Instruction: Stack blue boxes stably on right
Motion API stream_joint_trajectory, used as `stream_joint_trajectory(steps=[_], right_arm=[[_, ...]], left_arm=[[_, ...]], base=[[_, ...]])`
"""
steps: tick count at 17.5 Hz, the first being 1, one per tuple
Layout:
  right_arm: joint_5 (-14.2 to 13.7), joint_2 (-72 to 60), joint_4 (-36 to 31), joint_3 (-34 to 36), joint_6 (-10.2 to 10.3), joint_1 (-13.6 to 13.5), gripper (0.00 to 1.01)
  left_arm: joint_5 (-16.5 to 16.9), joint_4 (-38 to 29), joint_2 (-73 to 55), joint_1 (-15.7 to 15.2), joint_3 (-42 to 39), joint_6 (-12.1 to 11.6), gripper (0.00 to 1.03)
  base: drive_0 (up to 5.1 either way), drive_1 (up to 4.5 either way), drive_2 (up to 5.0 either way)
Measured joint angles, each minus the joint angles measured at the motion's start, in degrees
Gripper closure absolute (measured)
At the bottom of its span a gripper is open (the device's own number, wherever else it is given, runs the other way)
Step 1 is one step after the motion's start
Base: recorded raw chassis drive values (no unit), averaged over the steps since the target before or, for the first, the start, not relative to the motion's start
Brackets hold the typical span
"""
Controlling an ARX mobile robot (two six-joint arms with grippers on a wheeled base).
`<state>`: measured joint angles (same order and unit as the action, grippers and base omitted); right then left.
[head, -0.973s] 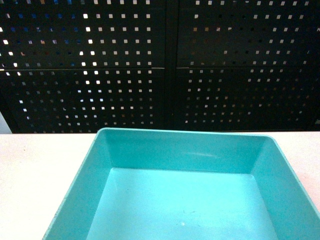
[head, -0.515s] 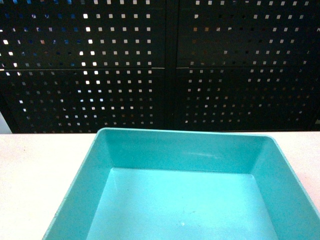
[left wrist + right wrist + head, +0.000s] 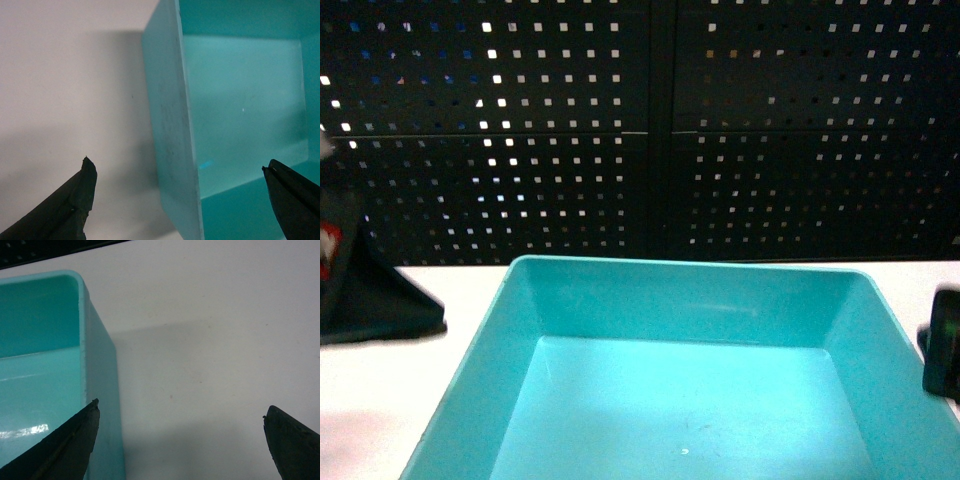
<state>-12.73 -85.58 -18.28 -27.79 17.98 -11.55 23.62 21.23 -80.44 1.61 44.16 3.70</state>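
Head view shows one turquoise bin [image 3: 685,390] filling the lower frame on a pale table [image 3: 400,400], its near edge cut off at the bottom so only three walls can be seen; behind it stands a dark perforated panel [image 3: 650,130]. A blurred dark shape at far left and another at the right edge appear to be the arms, too indistinct to read. From the left wrist camera, the left gripper [image 3: 182,200] hangs wide apart and empty, one fingertip over bare table outside the bin's wall [image 3: 172,125], the other over the bin's interior, straddling that rim. From the right wrist camera, the right gripper [image 3: 180,440] is likewise spread wide and holding nothing, one tip over the bin's corner wall [image 3: 102,385], the other above open table, which runs clear to the frame's right edge.
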Motion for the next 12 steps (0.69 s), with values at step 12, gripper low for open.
stream_joint_trajectory(steps=[12], right_arm=[[16.1, -5.3, 19.5, -20.5, 0.7, -0.3, 0.03]], left_arm=[[0.9, -0.3, 1.7, 0.6, 0.2, -1.2, 0.05]], base=[[0.0, 0.00, 0.0]])
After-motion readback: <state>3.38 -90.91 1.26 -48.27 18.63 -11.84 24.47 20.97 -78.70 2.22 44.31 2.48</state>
